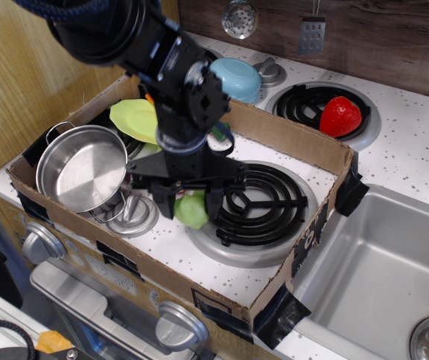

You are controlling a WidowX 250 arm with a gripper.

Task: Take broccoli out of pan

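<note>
We see a cardboard tray walling off the front part of a speckled white toy stove. Inside it, a black coil burner sits near centre, and a yellow-green leaf-shaped plate lies at about ten o'clock from it. Beyond the tray's far wall, at one o'clock, a red strawberry rests on a second coil burner. A light blue bowl stands at twelve o'clock. A strainer and a small grater hang on the dark back wall. A grey sink lies at four o'clock, and silver knobs line the stove's front.
</note>
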